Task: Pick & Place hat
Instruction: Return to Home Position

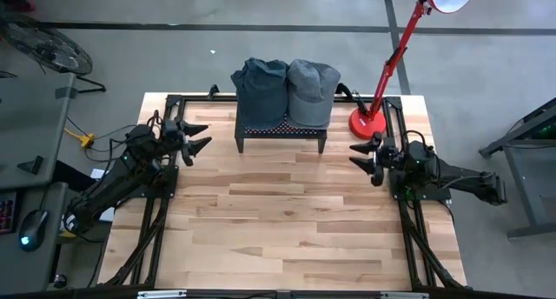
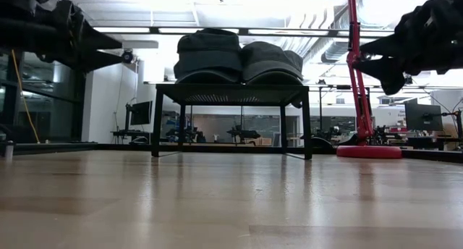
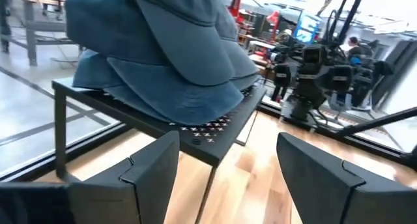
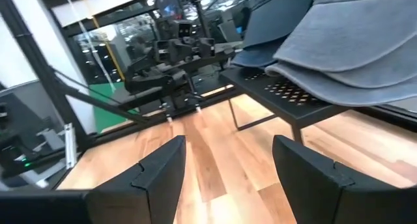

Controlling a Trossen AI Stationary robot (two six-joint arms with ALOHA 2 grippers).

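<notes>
The wooden table (image 1: 287, 221) fills the middle of the high view, bare of loose things across its near half; the two dark arms sit at its sides, the left arm (image 1: 122, 177) along the left edge and the right arm (image 1: 443, 179) along the right edge, each pointing inward toward the other; a black perforated shelf (image 1: 282, 130) on four legs stands at the middle of the table's far edge; a red desk lamp (image 1: 369, 123) has its round base just right of the shelf, and its stem slants up and away past the table's far edge; the hats lie on the shelf top in two stacks side by side and touching, the blue caps (image 1: 261, 89) on the left and the gray caps (image 1: 313, 90) on the right, with brims reaching over the shelf's front edge; the left gripper (image 1: 207, 135) hangs above the table just left of the shelf, its fingers (image 3: 140, 178) spread apart with nothing between them; the right gripper (image 1: 353, 153) hangs just right of the shelf and in front of the lamp base, its fingers (image 4: 153, 178) likewise spread and empty; neither gripper touches the shelf or a cap.
</notes>
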